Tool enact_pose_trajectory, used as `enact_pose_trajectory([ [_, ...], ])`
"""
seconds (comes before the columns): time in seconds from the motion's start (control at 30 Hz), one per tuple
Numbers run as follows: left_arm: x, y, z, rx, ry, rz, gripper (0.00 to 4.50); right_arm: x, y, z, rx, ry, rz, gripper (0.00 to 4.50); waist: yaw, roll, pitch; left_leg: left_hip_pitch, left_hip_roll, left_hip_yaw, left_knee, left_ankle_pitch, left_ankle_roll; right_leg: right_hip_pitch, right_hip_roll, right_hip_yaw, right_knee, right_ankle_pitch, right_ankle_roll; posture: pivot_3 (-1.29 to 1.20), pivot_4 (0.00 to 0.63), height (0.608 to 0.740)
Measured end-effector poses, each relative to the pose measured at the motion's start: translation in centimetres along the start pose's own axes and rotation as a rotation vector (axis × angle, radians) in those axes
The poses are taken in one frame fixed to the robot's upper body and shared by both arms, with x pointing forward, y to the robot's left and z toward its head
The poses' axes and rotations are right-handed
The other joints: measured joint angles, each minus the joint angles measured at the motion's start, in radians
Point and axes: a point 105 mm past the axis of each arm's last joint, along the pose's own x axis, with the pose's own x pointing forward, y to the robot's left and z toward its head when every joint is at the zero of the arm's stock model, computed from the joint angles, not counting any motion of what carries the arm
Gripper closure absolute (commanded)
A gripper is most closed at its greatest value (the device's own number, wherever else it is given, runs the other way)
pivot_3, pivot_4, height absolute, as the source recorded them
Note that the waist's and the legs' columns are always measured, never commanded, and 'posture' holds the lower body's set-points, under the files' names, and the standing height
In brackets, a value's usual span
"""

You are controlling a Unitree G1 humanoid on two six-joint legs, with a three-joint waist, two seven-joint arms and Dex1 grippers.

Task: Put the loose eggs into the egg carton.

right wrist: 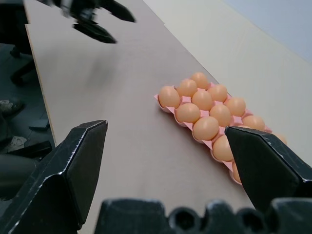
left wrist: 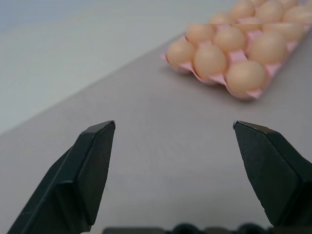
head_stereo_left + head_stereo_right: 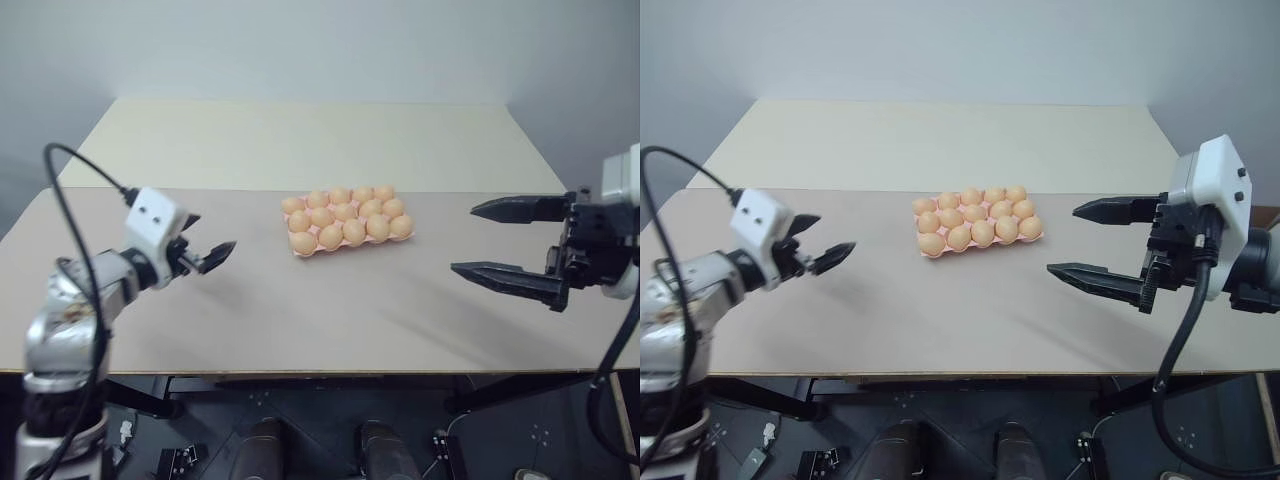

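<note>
Lying long axis left-right, egg carton [image 3: 350,243], eggs [image 3: 345,215] seated in cups

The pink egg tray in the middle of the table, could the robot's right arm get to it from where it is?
Probably yes. The right gripper hangs open beside the egg carton, fingers pointing toward it, with only bare table between them. The left gripper is off on the other side, out of the way.

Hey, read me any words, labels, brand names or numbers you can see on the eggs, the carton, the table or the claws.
None: there is no readable text.
The eggs, the pink carton and the table are plain.
The left claw and right claw bear no markings.
</note>
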Motion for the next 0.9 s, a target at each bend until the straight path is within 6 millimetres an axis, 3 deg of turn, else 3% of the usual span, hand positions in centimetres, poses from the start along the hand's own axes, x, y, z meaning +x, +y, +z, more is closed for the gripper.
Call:
enact_pose_trajectory([
  [0.1,-2.2,0.2,0.7,0.006,0.001,0.000,0.28,0.1,-0.6,-0.7,0.015,0.002,-0.014,0.00,0.003,0.000,0.000,0.004,0.000,0.000,0.000,0.000,0.000,0.005,0.000,0.000,-0.001,0.000,0.000,0.00,0.150,0.740],
  [0.23,-3.3,0.9,1.5,0.013,-0.013,0.049,0.28,0.1,-1.3,-1.2,0.021,0.007,-0.025,0.00,0.005,0.000,0.000,0.011,0.000,0.000,0.000,0.000,0.000,0.013,0.000,-0.001,-0.004,-0.001,0.000,0.00,0.150,0.740],
  [0.63,-4.2,1.4,3.3,0.079,-0.009,0.143,0.28,-0.5,-4.1,-2.6,0.036,0.017,-0.065,0.00,-0.002,0.000,0.000,0.011,0.000,0.000,-0.001,0.000,0.000,0.013,0.000,-0.001,-0.004,-0.001,-0.001,0.00,0.150,0.740],
  [0.9,-4.6,1.3,2.6,0.087,0.042,0.134,0.28,-0.1,-3.1,-2.6,0.037,0.034,-0.030,0.00,-0.002,0.000,0.000,0.011,0.000,0.000,-0.002,0.000,0.000,0.012,0.000,-0.001,-0.004,-0.001,-0.001,0.00,0.150,0.740],
])
